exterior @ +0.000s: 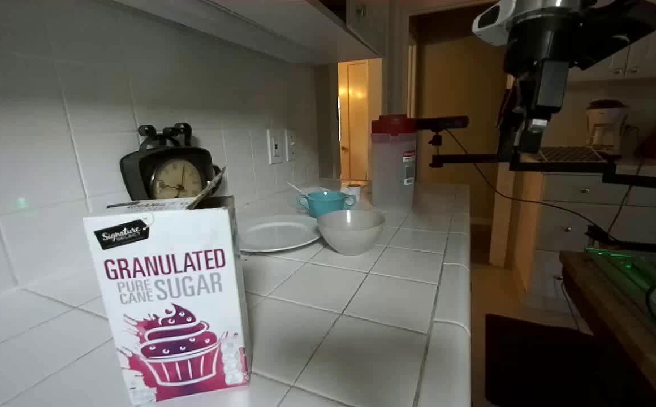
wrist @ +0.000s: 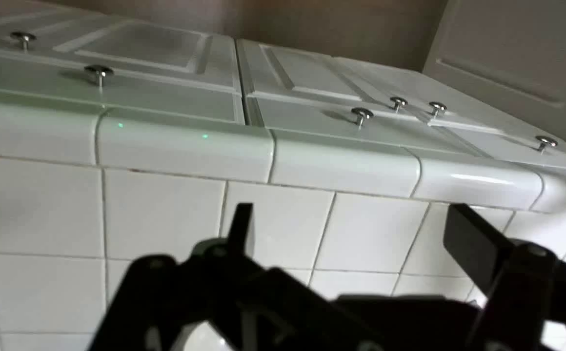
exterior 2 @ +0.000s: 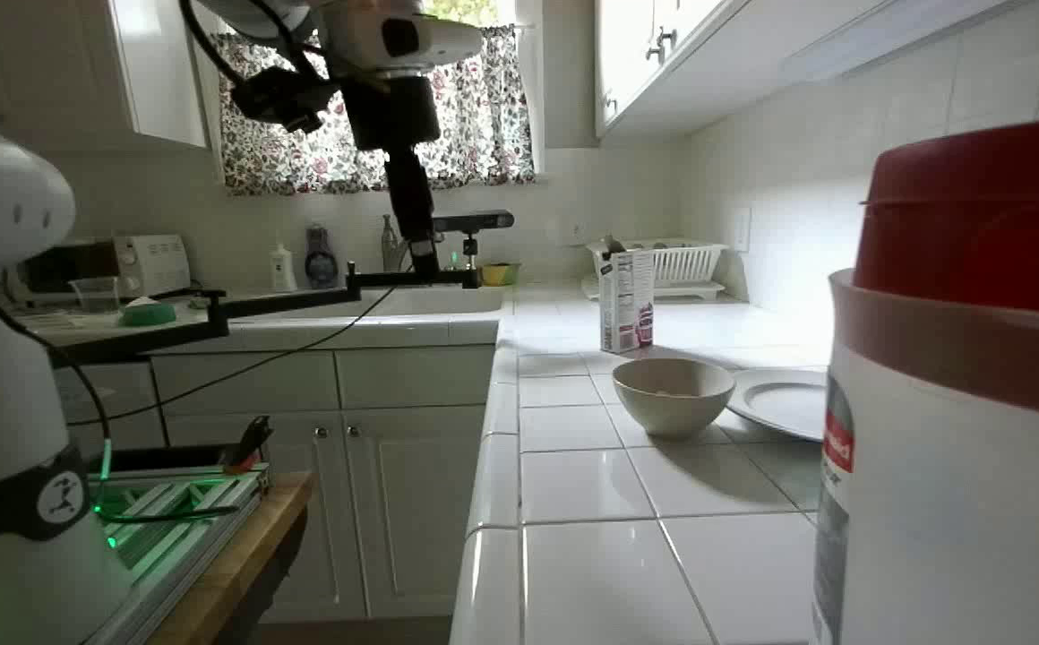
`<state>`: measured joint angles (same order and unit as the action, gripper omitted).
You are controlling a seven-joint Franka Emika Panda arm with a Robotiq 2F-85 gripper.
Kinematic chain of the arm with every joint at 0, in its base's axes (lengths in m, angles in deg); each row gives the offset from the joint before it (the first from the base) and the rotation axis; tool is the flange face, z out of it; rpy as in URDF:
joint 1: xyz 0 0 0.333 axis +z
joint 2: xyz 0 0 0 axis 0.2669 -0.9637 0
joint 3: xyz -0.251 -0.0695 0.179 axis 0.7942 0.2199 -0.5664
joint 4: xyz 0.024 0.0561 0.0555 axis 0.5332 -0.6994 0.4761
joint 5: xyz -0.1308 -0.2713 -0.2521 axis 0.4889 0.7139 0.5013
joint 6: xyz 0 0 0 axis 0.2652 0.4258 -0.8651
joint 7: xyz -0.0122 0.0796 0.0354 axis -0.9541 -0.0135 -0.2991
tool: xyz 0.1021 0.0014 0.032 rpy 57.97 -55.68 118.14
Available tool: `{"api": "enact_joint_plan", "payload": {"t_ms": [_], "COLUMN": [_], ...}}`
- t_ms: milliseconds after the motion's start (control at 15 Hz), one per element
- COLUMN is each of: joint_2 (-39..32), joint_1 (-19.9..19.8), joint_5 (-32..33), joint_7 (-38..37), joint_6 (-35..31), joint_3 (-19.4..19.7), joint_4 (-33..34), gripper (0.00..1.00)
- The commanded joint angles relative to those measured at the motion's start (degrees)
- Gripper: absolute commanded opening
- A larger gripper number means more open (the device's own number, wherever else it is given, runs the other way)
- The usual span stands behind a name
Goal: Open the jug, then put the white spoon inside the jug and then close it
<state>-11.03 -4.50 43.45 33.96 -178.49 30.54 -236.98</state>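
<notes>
Gripper (wrist: 351, 231) bare, jug (exterior: 391, 169) upright under its lid (exterior: 394, 125)

In the wrist view the fingers (wrist: 478, 248) stand wide apart, one near lower centre, one at lower right, with nothing in their grasp; counter (wrist: 161, 209) tiles show through the gap. In both exterior views the gripper hangs in the upper half of the frame. In an exterior view the bowl (exterior: 350, 233) sits at mid-frame, the plate (exterior: 277, 233) just left of it, the cup (exterior: 328, 203) behind. A thin white handle (exterior: 296, 187) slants up at the cup's left; whether it is the spoon, I cannot tell. The jug stands right of centre, beyond the bowl. The box (exterior: 175, 294) fills the lower left, the clock (exterior: 176, 178) behind it.
</notes>
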Motion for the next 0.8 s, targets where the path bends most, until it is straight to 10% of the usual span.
{"api": "enact_joint_plan", "payload": {"t_ms": [0,733], "joint_2": [-0.2,-1.6], "joint_1": [-0.1,-0.9], "joint_5": [0.0,1.2], "joint_7": [0.0,0.5], "joint_6": [0.2,-0.9], "joint_3": [0.0,0.1], "joint_4": [-0.4,-0.2], "gripper": [1.00,1.00]}}
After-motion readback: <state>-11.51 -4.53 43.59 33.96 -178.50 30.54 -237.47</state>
